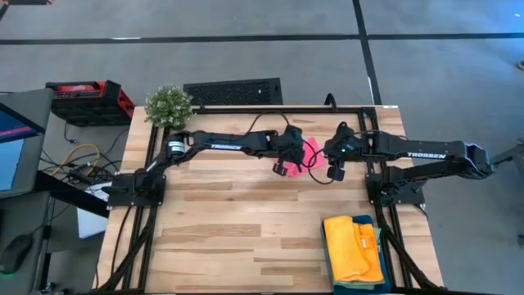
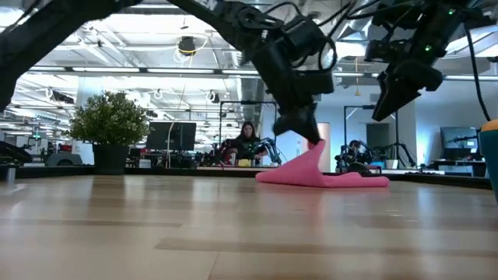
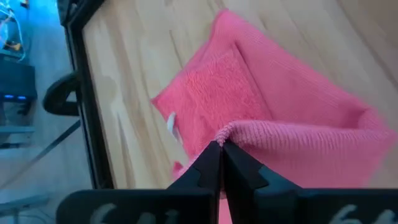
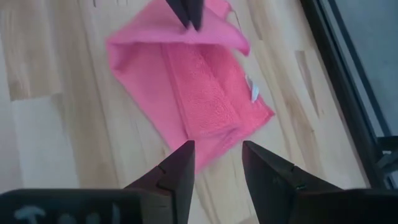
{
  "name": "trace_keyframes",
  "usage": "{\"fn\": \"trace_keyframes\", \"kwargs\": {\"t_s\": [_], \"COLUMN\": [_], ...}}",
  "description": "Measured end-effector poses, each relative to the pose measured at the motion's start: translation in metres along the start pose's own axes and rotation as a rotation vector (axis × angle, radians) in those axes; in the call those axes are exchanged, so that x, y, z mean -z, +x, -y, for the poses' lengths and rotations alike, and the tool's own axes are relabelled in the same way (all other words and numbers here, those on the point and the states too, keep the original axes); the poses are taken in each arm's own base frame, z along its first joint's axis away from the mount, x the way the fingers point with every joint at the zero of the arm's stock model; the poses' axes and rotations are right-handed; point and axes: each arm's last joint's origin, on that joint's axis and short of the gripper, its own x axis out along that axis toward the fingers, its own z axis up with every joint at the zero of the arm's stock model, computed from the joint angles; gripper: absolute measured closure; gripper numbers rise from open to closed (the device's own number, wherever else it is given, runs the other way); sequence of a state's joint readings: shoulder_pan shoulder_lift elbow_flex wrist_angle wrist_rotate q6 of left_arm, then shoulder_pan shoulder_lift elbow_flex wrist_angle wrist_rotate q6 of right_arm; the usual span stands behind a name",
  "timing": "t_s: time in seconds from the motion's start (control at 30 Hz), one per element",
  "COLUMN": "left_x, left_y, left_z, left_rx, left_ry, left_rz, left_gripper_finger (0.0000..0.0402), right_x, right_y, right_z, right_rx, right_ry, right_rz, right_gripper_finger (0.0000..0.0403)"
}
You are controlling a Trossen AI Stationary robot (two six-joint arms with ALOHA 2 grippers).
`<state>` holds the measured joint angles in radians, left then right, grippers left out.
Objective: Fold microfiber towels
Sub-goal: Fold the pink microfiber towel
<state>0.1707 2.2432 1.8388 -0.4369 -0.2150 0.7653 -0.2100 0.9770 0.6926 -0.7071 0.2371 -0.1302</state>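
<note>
i am a two-armed robot at a wooden table [image 1: 246, 238], and from above both my arms reach toward the upper middle of the frame, where a pink towel [image 1: 309, 152] lies between them near the table's far edge. my left gripper [image 3: 221, 147] is pinched fully shut on a raised edge of the pink towel; in the left wrist view the cloth peaks up at my fingertips and drapes away over the wood, with a small white tag [image 3: 171, 122] showing at centre left. in the low view the towel rises to a point under that gripper at frame centre while the rest lies flat on the table to the right. my right gripper [image 4: 217, 163] hangs just beside the towel with its fingers apart and nothing between them; in its wrist view the towel's lower corner sits just above the gap, and my left fingertips show at the top centre. at the lower right of the high view, a yellow-orange towel [image 1: 368, 246] lies folded on top of blue and green folded towels. i judge the step in hand is carrying the held edge over to make a fold. to do it well, i should keep my left pinch firm, lift only enough for the cloth to clear itself, and move straight across so the edges line up. my right gripper could press or take the loose corner to stop the floppy cloth from sliding or bunching. releasing too high would likely let the edge fall crooked.
</note>
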Motion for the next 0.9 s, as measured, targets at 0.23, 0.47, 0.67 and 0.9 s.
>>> {"fn": "trace_keyframes", "kwargs": {"t_s": [0.23,0.47,0.67,0.9], "left_x": [-0.014,-0.010,-0.009,-0.010], "left_y": [0.003,0.004,0.007,0.006], "left_z": [-0.020,-0.031,-0.028,-0.029], "left_rx": [-0.069,-0.092,-0.062,-0.054], "left_ry": [-0.029,-0.118,-0.137,-0.145], "left_rz": [0.068,0.107,0.120,0.149], "left_gripper_finger": [0.0401,0.0401,0.0395,0.0331], "right_x": [0.004,0.005,0.004,0.004], "right_y": [-0.007,-0.009,-0.009,-0.009], "right_z": [-0.001,-0.001,-0.001,-0.001], "right_rx": [-0.008,-0.007,-0.007,-0.008], "right_ry": [-0.008,-0.008,-0.008,-0.009], "right_rz": [0.002,0.008,0.009,0.009], "right_gripper_finger": [0.0246,0.0246,0.0246,0.0246]}}
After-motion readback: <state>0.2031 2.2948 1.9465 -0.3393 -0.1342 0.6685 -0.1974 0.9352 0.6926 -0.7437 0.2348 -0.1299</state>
